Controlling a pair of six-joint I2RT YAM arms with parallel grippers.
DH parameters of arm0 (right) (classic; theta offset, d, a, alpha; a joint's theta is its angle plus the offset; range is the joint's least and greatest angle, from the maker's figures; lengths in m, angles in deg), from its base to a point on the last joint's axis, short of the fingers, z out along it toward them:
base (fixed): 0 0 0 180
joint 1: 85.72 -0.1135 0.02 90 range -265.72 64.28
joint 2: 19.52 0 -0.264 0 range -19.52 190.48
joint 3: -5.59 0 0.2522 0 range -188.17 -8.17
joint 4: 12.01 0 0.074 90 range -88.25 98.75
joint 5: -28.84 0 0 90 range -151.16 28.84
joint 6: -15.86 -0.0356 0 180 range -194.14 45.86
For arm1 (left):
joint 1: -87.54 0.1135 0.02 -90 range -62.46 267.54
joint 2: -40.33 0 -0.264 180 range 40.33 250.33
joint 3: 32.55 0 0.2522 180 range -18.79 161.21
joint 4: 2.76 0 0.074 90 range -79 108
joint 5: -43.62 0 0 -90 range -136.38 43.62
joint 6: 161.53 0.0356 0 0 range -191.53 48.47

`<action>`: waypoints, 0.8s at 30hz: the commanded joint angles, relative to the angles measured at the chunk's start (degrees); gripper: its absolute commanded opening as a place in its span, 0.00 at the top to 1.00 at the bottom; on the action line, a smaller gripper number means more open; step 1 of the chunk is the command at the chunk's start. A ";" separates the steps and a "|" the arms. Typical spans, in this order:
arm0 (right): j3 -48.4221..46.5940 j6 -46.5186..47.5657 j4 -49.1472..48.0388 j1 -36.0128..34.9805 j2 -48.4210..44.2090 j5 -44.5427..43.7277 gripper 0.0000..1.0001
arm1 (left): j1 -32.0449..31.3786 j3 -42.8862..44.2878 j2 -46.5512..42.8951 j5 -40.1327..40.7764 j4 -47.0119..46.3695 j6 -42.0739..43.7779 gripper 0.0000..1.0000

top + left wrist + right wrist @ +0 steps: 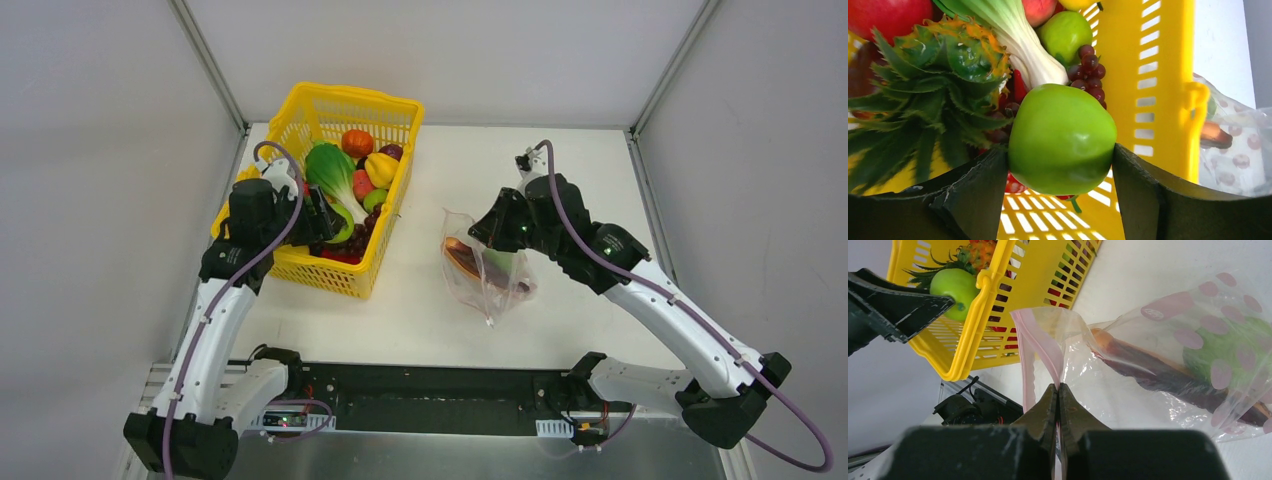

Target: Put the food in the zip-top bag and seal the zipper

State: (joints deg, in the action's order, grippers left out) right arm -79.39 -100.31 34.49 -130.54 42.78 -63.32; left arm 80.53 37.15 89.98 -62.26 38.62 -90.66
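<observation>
My left gripper [332, 224] is shut on a green apple [1062, 137] and holds it just above the food in the yellow basket [300, 115]; the apple also shows in the right wrist view [954, 286]. The clear zip-top bag [482, 278] lies right of the basket. My right gripper [1058, 388] is shut on its pink zipper strip [1035, 342] and holds the mouth open towards the basket. A green food piece [1230, 347] and a dark long one [1158, 372] are inside the bag. Leafy greens [330, 170], an orange [357, 142] and purple grapes [1090, 70] lie in the basket.
The basket stands at the table's back left, its right wall [1168, 60] between the apple and the bag. A toy pineapple top [938, 75] lies left of the apple. Grey walls close in the table on both sides and at the back.
</observation>
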 commanded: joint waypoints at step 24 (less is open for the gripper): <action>1.53 -1.86 -3.79 0.13 -2.66 -1.25 0.98 | -4.79 4.99 -6.46 -18.24 -14.12 -11.13 0.39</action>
State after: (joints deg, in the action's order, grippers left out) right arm -78.54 -100.90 34.03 -130.54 42.63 -63.41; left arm 79.94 42.27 84.03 -73.30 34.09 -96.96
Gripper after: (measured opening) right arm 0.028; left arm 0.684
